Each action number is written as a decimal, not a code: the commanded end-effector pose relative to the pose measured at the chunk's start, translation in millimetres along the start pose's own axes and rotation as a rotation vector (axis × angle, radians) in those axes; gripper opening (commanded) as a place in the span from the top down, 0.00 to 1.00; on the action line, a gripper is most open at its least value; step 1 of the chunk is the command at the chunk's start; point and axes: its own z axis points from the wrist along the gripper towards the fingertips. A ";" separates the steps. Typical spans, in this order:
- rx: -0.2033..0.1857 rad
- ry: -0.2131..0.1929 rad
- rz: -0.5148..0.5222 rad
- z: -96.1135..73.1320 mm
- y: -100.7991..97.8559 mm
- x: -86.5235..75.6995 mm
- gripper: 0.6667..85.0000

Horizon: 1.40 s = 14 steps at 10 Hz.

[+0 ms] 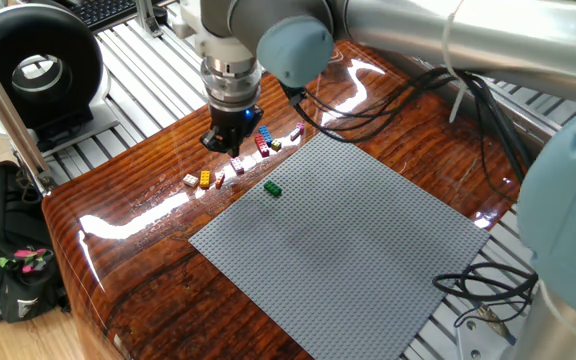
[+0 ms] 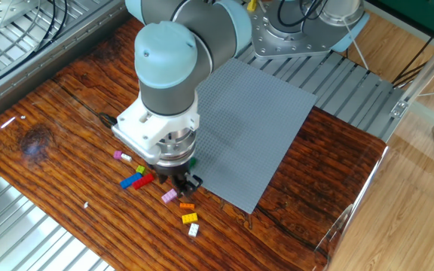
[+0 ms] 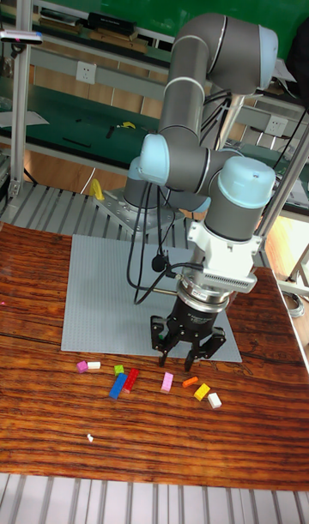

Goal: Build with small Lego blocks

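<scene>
The gripper [image 3: 184, 358] hangs just above the wooden table [image 1: 148, 260], at the edge of the grey baseplate [image 1: 358, 250]. In the tall fixed view its dark fingers [image 3: 166, 346] stand spread apart with clear space between them, and nothing is seen held.

The small Lego blocks lie loose on the wood around and below the fingertips. In the tall fixed view a pink block [image 3: 167, 382] sits directly under the gripper, just short of its tips. To one side of it lie an orange piece [image 3: 190, 382], a yellow block [image 3: 202, 392] and a white block [image 3: 214, 400], each a little farther from the gripper. To the other side sit a red block [image 3: 130, 380] touching a blue block [image 3: 118, 386], with a small green one [image 3: 119, 370] just beside them, and farther out a magenta and white pair [image 3: 87, 366].

One green block [image 1: 272, 188] rests on the baseplate, near its edge, on the far side of the gripper from the loose row.
</scene>
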 end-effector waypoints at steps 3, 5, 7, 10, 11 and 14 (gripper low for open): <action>0.020 -0.022 0.101 13.5 -10.6 -16.5 0.43; -0.006 -0.002 0.138 10.8 -4.3 -11.1 0.44; -0.015 0.013 0.176 15.6 -1.8 -9.3 0.47; -0.002 0.022 0.171 22.0 -5.1 -7.0 0.50; -0.001 0.022 0.171 23.6 -4.4 -5.8 0.50; -0.008 0.021 0.173 25.2 -1.8 -6.4 0.51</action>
